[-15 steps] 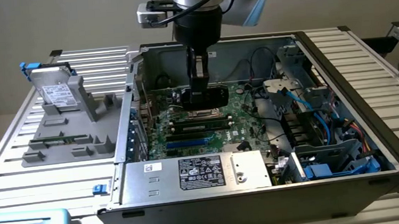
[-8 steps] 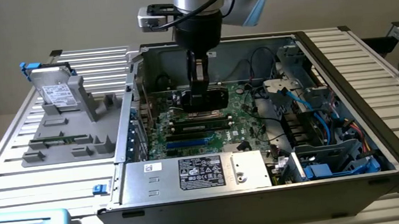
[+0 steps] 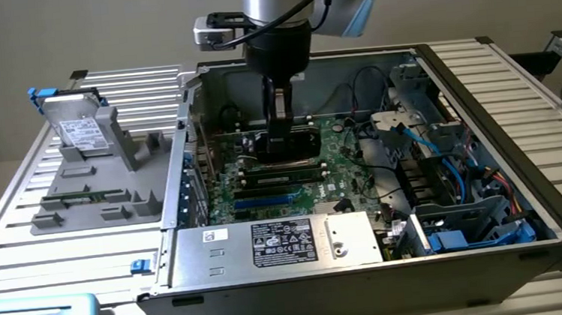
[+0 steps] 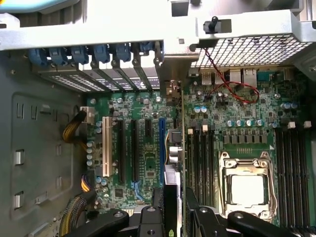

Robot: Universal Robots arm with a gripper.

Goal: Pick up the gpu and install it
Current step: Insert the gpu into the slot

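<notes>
Shows the gripper [image 4: 175,217] closed on the gpu [image 4: 177,148], held edge-down inside the open computer case [image 3: 353,302], low over the motherboard [image 4: 133,106] by the blue slot [image 4: 161,148]. Reads as the install step, seating unconfirmed; calls for card edge square to slot. Finds a hard drive [image 3: 80,132] and memory stick [image 3: 83,195] in the grey tray [image 3: 70,219] toward the worktop's [image 3: 18,253] edge on the exterior view's left.

Arm [image 3: 289,6] cut off at top edge, gpu [image 4: 174,148] edge-on in the wrist view only, label [image 3: 282,242] text unreadable
</notes>
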